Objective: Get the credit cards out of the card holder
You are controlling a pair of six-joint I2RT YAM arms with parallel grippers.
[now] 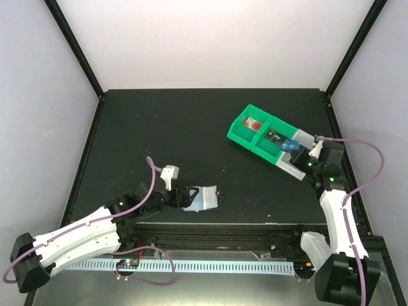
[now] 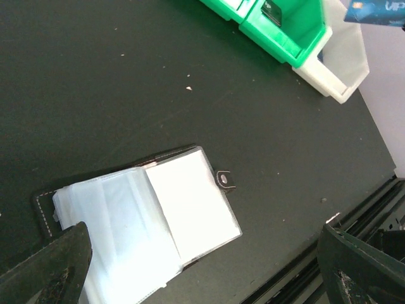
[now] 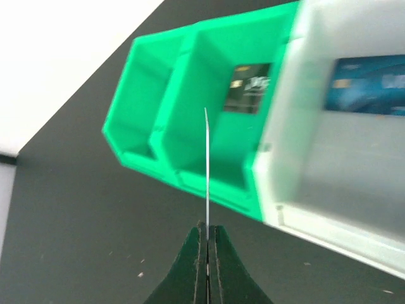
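Right gripper [image 3: 207,232] clamped on edge-on credit card [image 3: 206,164] above far-right tray [image 3: 190,174], left gripper [image 2: 202,263] spread wide over open card holder [image 2: 190,202]

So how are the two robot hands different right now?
The left gripper is wide open and holds nothing, but the right gripper is pinched shut on a thin blue credit card. The left gripper hangs over the opened card holder lying on the table, while the right gripper is over by the green-and-grey tray. Both are dark in colour.
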